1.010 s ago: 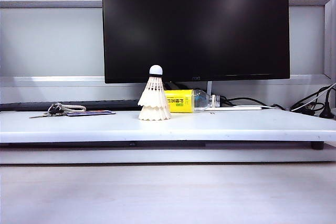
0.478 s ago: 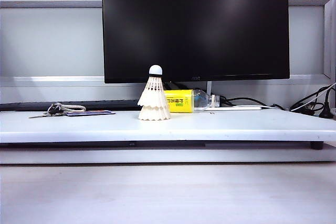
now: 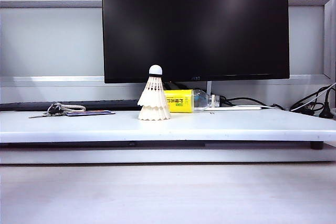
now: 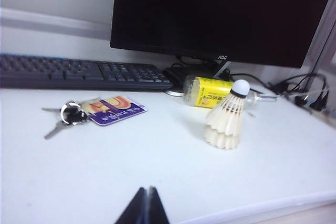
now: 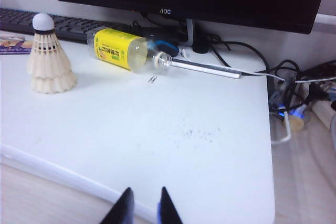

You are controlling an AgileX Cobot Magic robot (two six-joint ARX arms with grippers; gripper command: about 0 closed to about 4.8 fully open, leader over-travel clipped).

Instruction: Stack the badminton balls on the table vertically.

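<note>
Nearest, the left gripper (image 4: pixel 147 205) sits low at the near edge of the table (image 3: pixel 236 127), finger tips pressed together, holding nothing. The right gripper (image 5: pixel 143 205) sits likewise off the near edge; its tips show a narrow gap, at its most closed, and grip nothing. Neither gripper appears in the exterior view.

The table is a long flat white slab with a thick front edge. Near its centre the badminton balls (image 3: pixel 154 100) stand nested one on the other, skirts down, cork tip at 12 o'clock, upright. At 3 o'clock of the stack, just behind it, a yellow-labelled bottle (image 3: pixel 186 100) lies on its side. At 9 o'clock, well apart, lie keys (image 4: pixel 67 115) and a card (image 4: pixel 113 110).

Farther back stand a dark keyboard (image 4: pixel 79 71) and a black monitor (image 3: pixel 195 24). Cables (image 3: pixel 310 103) trail at far right before a grey wall.
</note>
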